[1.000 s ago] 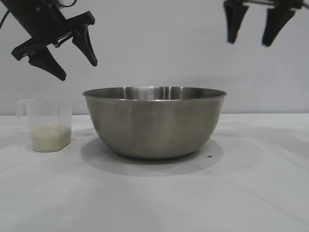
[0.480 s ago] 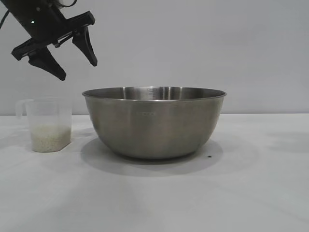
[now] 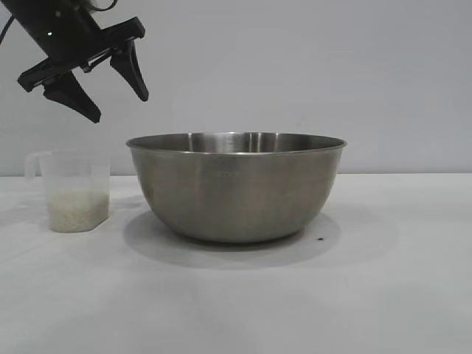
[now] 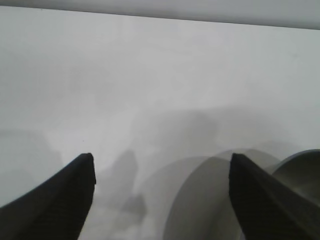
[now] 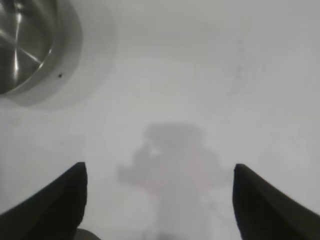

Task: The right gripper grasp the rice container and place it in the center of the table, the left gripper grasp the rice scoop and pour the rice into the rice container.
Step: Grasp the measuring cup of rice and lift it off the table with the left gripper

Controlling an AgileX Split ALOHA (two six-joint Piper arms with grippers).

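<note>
The rice container (image 3: 236,188), a wide steel bowl, stands on the white table (image 3: 398,295) at its middle. To its left stands the rice scoop (image 3: 74,184), a small clear cup with its handle on the far left side, and rice (image 3: 77,209) fills its lower part. My left gripper (image 3: 120,108) hangs open and empty a little higher than the scoop, tilted, touching nothing. In the left wrist view the left gripper (image 4: 161,157) frames bare table, with the container's edge (image 4: 306,172) beside it. The right gripper (image 5: 159,167) is open over bare table, well apart from the container (image 5: 22,45); it is out of the exterior view.
A small dark speck (image 3: 320,239) lies on the table by the bowl's right side. A plain pale wall (image 3: 310,66) backs the table. Bare tabletop stretches to the right of the bowl and in front of it.
The right gripper, seen at the top right one second ago, has risen out of the exterior view. The left gripper, bowl and scoop have not moved.
</note>
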